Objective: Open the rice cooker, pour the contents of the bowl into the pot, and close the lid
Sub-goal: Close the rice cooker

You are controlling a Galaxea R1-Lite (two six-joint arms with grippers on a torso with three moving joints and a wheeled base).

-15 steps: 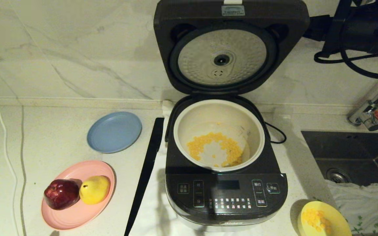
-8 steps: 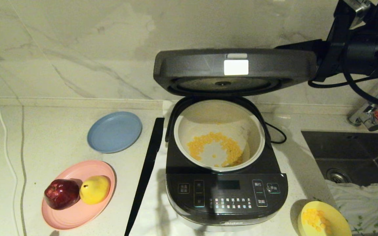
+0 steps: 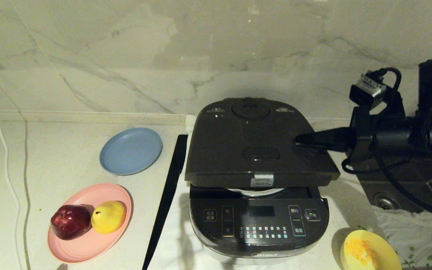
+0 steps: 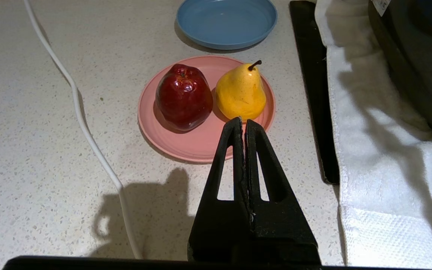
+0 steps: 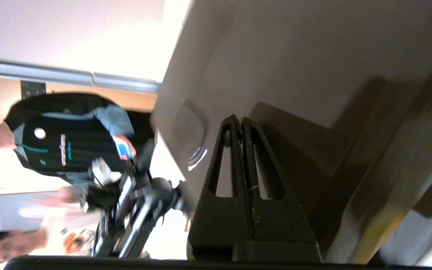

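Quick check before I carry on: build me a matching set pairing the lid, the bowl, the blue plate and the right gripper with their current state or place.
Things:
1. lid
2. bowl
3. blue plate
4. right gripper

States:
a. bare, on the counter left of the rice cooker
b. shut, tips on the dark top
c. lowered, with a gap left at the front
d. holds some yellow kernels

Pairs: 1-c, 2-d, 3-a, 4-b

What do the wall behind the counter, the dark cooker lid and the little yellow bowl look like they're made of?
The pale wall looks like polished marble or a marble-look slab: grey veins and a soft sheen. The dark grey cooker lid seems matte moulded plastic, with rounded edges and a dull reflection. The small pale yellow bowl looks like smooth plastic, though melamine is possible.
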